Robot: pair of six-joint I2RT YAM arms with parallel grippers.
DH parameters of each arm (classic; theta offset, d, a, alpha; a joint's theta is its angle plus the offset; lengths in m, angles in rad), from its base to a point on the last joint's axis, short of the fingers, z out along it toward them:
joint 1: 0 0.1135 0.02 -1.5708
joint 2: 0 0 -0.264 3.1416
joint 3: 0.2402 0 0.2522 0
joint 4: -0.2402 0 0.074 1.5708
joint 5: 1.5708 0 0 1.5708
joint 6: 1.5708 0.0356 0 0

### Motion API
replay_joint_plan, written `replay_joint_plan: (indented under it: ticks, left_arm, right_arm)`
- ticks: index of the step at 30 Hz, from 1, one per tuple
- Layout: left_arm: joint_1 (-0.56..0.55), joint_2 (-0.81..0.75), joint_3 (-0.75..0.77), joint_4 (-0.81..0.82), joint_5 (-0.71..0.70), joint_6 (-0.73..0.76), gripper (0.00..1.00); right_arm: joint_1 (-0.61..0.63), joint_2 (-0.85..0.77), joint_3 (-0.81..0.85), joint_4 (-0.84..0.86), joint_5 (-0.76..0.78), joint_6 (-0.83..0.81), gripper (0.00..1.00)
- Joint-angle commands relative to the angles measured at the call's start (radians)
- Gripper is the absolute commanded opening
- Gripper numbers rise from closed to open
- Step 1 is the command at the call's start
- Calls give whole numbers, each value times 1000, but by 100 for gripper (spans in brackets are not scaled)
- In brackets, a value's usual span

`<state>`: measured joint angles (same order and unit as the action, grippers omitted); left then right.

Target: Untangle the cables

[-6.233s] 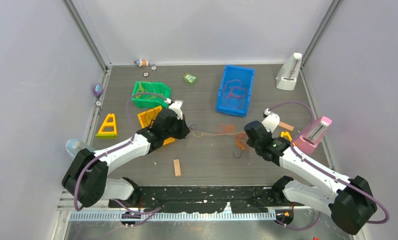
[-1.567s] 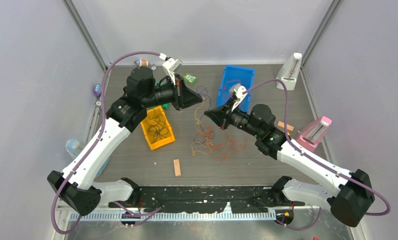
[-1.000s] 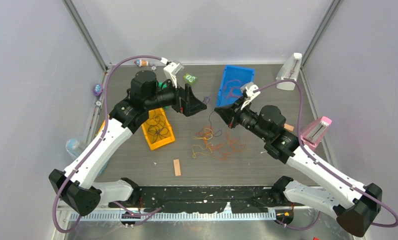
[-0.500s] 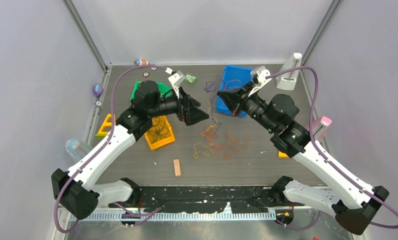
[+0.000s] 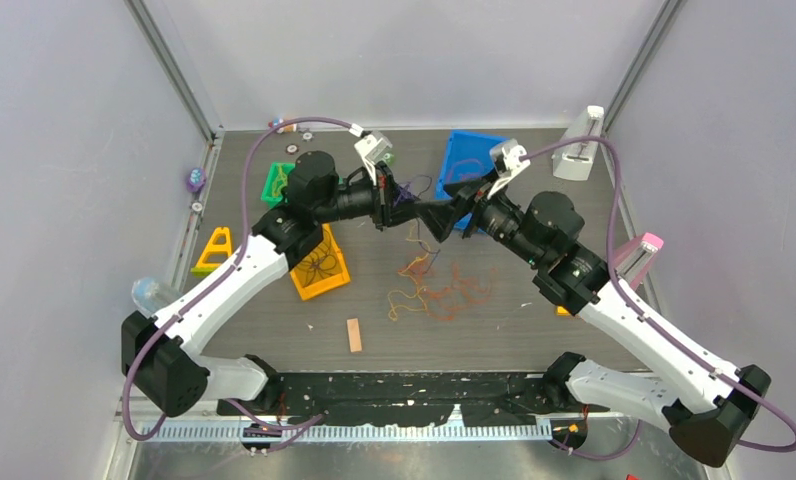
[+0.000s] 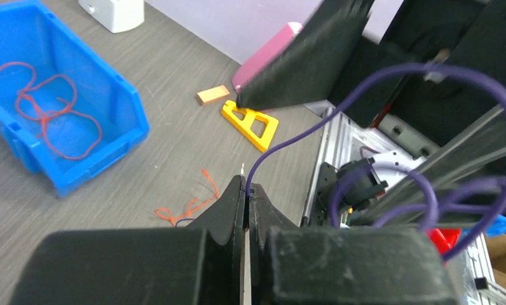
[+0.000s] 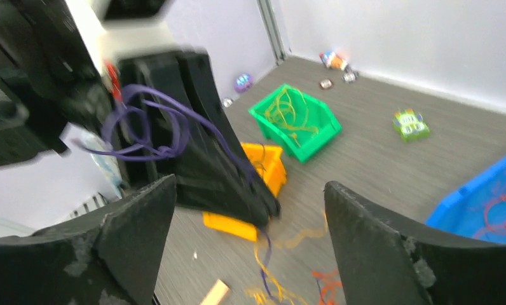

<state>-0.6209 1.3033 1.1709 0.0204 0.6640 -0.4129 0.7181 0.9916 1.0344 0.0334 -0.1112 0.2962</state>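
Left gripper (image 6: 246,190): jaws pressed together on a purple cable (image 6: 428,65), which arcs toward the upper right of its wrist view. Right gripper (image 7: 249,185): jaws wide apart, gripping nothing, facing the left one. Loose cables (image 5: 441,290): orange-yellow tangle on the table (image 5: 394,335), centre of top view. Blue bin (image 6: 126,111), upper left of left wrist view: red strands inside.

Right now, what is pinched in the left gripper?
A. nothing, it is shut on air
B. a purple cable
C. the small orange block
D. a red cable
B. In the left wrist view the left gripper is shut, and a thin purple cable comes out from between its fingertips and arcs up to the right.
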Motion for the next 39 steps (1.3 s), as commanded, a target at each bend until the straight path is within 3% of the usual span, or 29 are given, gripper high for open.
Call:
replay_joint_plan:
  ticks: [1,10,17,21,23,26,28,30,35,39]
  left_arm:
    - [28,-37,66,-2,-82,-7,0]
    - [38,-18,111,-67,-123,-27,0]
    - [38,-12,142,-91,-129,-40,0]
    - [40,-21,152,-101,-147,-42,0]
    - [44,-23,164,-104,-154,-48,0]
    - [66,-27,188,-111,-158,-67,0]
    - [113,-31,216,-121,-160,-79,0]
    - [186,-37,258,-153,-163,-90,0]
    - [407,-53,381,-237,-193,-147,0]
    - [511,-58,449,-253,-178,-181,0]
  right_arm:
    - [4,-85,-167,39,90,74,92]
    - [35,-108,-525,311,38,256,87]
    - [96,55,-525,532,48,243,86]
    - [131,190,-467,618,48,224,79]
    - [144,249,-438,627,71,228,66]
    - [149,287,-442,649,105,242,30]
    - [149,268,-460,613,181,259,12]
    - [148,224,-483,502,283,290,6]
    - [104,59,-616,145,548,419,5]
    - [-63,-104,-729,-51,543,513,5]
